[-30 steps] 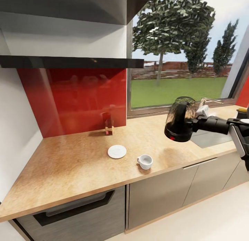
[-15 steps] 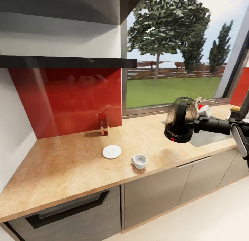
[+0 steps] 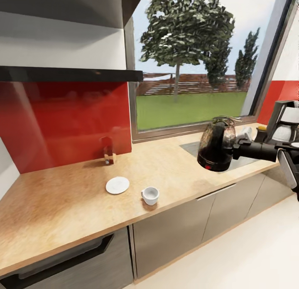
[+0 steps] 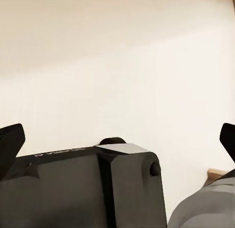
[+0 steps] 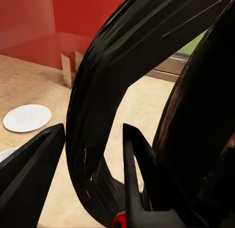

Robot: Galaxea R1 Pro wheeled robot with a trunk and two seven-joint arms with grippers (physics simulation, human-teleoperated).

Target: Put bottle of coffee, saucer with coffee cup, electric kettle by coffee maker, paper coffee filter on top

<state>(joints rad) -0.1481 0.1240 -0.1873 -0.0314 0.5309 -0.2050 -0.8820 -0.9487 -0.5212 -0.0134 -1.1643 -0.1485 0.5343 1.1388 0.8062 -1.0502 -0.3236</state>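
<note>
Right pincer point(image 3: 235, 149) around glass electric kettle point(image 3: 214, 147)

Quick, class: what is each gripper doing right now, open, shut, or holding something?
Left gripper: open, holding nothing.
Right gripper: shut on the electric kettle by its handle, above the kitchen countertop.

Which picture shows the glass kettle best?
The head view: the whole electric kettle hangs over the kitchen countertop, held by the right pincer. The right wrist view shows just its black handle, red switch and part of its body, close up.
</note>
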